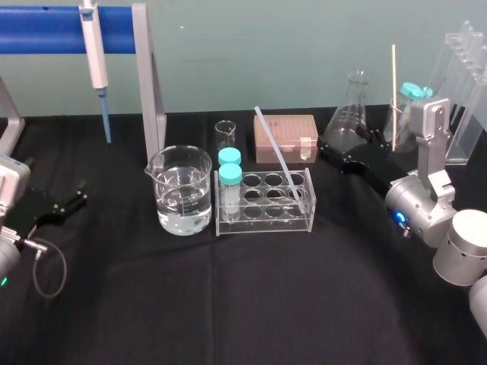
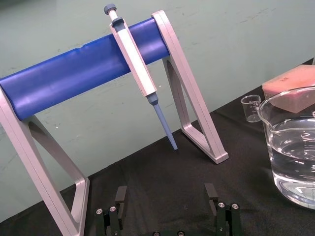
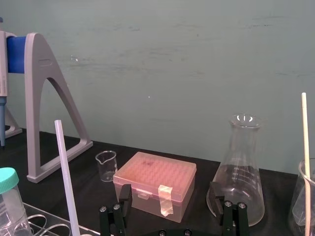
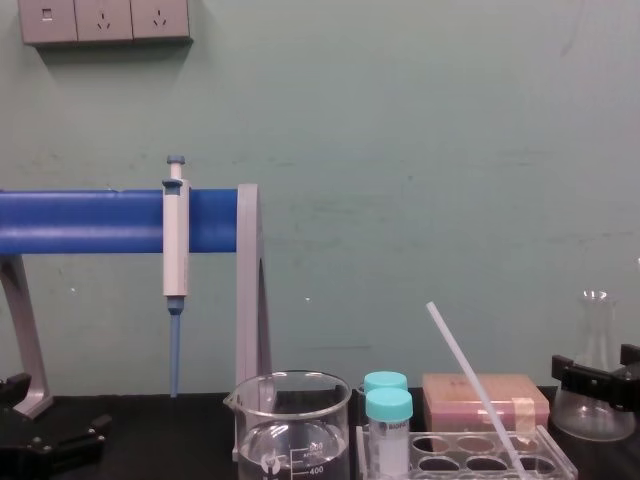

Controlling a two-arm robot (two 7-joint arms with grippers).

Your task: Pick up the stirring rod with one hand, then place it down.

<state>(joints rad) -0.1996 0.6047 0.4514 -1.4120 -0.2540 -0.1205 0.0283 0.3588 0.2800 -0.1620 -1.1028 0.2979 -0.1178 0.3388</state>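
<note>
Stirring rod (image 1: 278,156) aslant in rack (image 1: 262,221), left of right tool (image 1: 329,154)

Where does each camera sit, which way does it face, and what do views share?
Head: high, looking down at the table; left hand and right hand show.
Left wrist: behind the open left hand, facing the pipette on its stand.
Right wrist: behind the open right hand, facing the tip box and flask.
Chest: low, facing the wall; a hand at each side edge.
Shared: head and chest both show the stirring rod leaning in the rack.

One stirring rod (image 1: 278,155), several capped tubes (image 1: 230,184), one flask (image 1: 351,115), one pipette (image 1: 94,53).
</note>
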